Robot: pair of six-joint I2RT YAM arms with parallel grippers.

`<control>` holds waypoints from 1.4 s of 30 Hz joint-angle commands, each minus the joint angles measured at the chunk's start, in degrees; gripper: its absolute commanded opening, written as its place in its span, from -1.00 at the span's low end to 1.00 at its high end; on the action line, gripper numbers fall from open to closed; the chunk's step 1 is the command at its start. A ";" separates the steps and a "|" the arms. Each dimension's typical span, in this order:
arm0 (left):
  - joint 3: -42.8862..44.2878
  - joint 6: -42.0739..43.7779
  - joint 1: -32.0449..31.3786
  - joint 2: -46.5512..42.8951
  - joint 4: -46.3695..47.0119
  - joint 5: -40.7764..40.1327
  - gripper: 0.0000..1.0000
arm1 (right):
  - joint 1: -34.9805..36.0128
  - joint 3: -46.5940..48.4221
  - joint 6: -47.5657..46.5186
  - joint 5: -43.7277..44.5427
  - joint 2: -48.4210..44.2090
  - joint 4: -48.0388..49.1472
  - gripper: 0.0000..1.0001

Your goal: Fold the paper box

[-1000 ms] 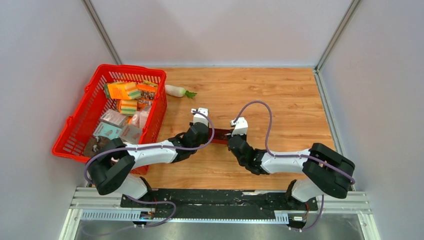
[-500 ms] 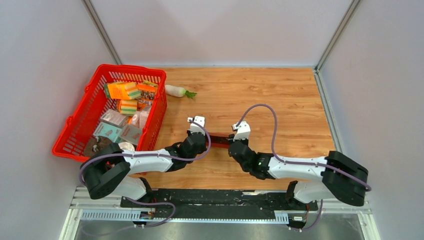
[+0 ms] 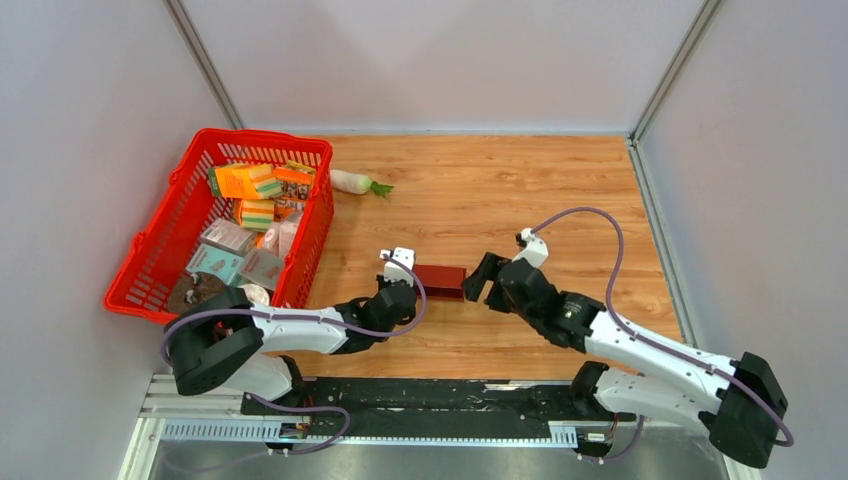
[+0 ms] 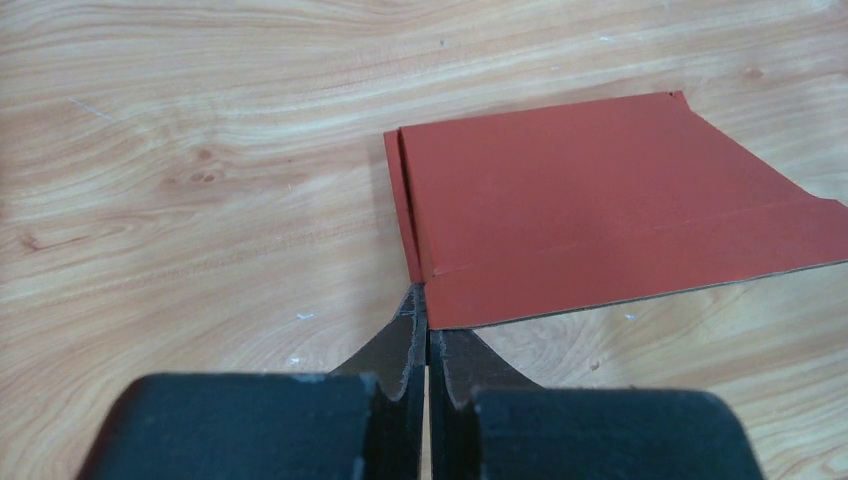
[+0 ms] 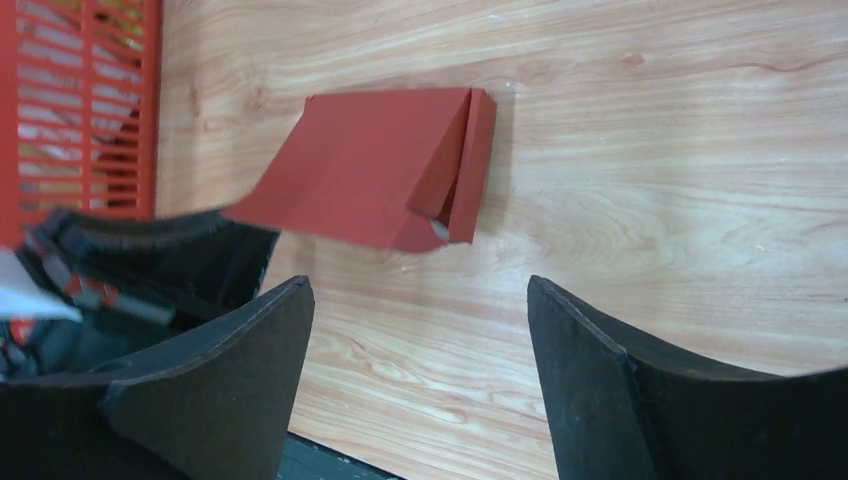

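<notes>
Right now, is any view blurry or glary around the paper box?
Top external: evenly lit, sharp, no glare on the paper box. Left wrist: box crisp, left pincer close to the lens, slightly softer. Right wrist: red basket at the left edge blurred, box sharp.

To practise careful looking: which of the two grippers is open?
The right gripper: its fingers stand wide apart, clear of the box. The left gripper is shut, pinching the box's corner.

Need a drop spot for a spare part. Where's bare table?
Free: far-right wood, bordered by radish, right wall and right gripper. Crowded: red basket at left; centre, left gripper at the paper box.
</notes>
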 commanded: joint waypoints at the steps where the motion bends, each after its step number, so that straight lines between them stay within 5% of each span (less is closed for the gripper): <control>1: -0.38 -1.26 -1.08 1.15 -2.37 -1.47 -1.00 | -7.89 7.07 2.20 -10.66 5.57 -1.63 0.64; 17: -0.47 -2.58 -1.43 0.46 -5.53 -1.74 -0.92 | -11.87 3.56 -5.55 -21.23 25.00 18.15 0.44; 24: -2.92 -1.96 -1.43 -8.32 -9.13 0.45 -0.17 | -11.87 -0.21 -4.59 -23.43 26.50 23.86 0.40; 35: -9.26 0.23 -1.43 -33.19 -26.69 13.54 -0.18 | -11.87 -1.97 -8.35 -23.51 26.59 25.44 0.40; 39: -3.55 1.64 -0.38 -35.50 -32.78 15.74 -0.17 | -11.87 -2.50 -10.20 -24.22 26.94 26.23 0.28; 42: 1.63 0.24 5.57 -31.64 -32.44 24.93 -0.02 | -11.87 -3.46 -11.26 -24.22 26.86 26.94 0.06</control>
